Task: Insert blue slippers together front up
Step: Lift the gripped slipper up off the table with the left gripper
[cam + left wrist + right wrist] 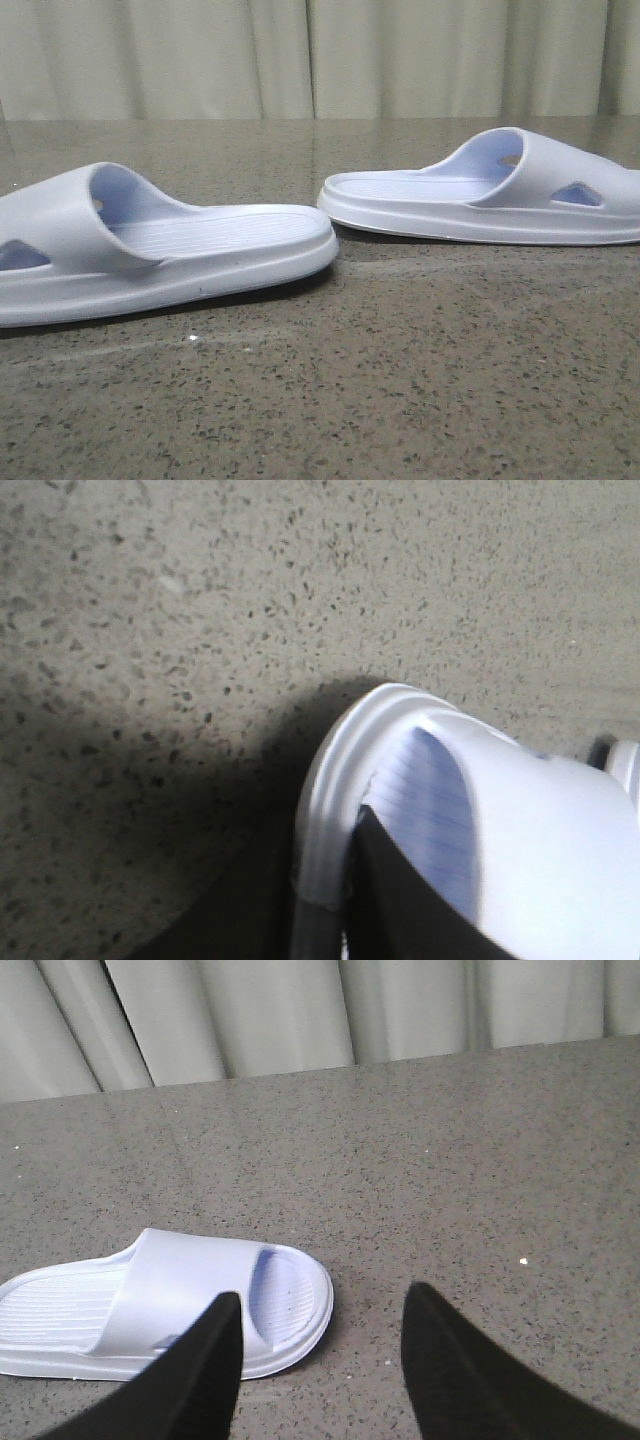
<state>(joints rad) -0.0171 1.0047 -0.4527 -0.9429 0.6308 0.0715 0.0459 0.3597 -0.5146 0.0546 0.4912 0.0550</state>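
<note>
Two pale blue slippers lie sole down on the speckled table, heels toward each other. The left slipper (150, 250) runs off the front view's left edge. In the left wrist view its toe rim (330, 800) sits between my left gripper's dark fingers (400, 910), one on the ribbed footbed and one outside the sole. My left gripper (320, 920) looks shut on that rim. The right slipper (490, 195) also shows in the right wrist view (150, 1300). My right gripper (323, 1292) is open and empty, hovering just off that slipper's toe. Neither gripper shows in the front view.
The speckled grey stone table (400, 380) spreads around both slippers. A pale curtain (320, 55) hangs along the table's far edge. No bare table shows between the two heels in the front view.
</note>
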